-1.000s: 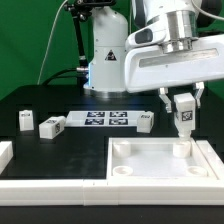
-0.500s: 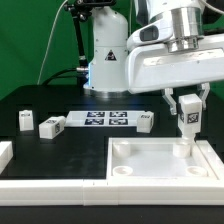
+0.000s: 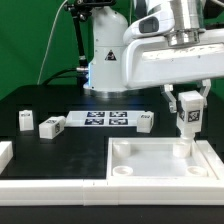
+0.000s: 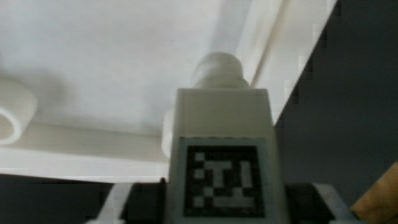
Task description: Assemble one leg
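My gripper is shut on a leg, a small white block with a black-and-white tag, and holds it upright over the far right corner of the large white square piece. In the wrist view the leg fills the middle, its peg end pointing down at the square piece near its edge. Three more legs lie on the black table: two in the exterior view's left and one by the marker board.
The marker board lies at the middle back. A white rim piece shows at the exterior view's left edge. The robot base stands behind the board. A round corner socket shows in the wrist view.
The arm has shifted slightly; the gripper with the leg stays over the far right corner of the square piece, with hardly any visible movement.
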{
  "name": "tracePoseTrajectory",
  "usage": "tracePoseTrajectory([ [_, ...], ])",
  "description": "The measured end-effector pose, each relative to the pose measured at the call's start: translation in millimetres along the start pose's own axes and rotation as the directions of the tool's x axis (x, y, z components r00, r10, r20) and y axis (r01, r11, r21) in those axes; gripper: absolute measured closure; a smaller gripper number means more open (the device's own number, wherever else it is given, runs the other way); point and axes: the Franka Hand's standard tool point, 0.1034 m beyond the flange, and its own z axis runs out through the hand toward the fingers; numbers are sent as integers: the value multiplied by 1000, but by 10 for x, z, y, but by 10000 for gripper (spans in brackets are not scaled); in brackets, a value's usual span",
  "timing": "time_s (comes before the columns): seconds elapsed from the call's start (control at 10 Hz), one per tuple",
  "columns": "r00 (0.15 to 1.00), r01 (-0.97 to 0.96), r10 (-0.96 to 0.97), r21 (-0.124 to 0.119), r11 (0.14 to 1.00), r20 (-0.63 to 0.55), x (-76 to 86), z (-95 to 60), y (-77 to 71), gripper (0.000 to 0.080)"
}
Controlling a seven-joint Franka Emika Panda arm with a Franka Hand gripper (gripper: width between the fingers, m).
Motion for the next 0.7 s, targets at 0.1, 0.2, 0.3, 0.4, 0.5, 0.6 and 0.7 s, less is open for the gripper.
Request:
tracePoseTrajectory([
  [0.1,999,35,-35,-2,999,10,66,26,62,508],
  [0.2,997,76,-76,2,997,32,149,48,112,508],
  [0.3,997,72,-72,-6,997,5,186,49,127,508],
  [0.4,997,72,-72,-4,997,10,169,55,123,508],
  [0.5,996,83,-84,-20,996,-31,211,39,157,508],
  [0.6,985,104,-112,-67,992,-130,229,36,263,508],
  [0.7,983,102,-113,-81,991,-146,180,91,328,508],
])
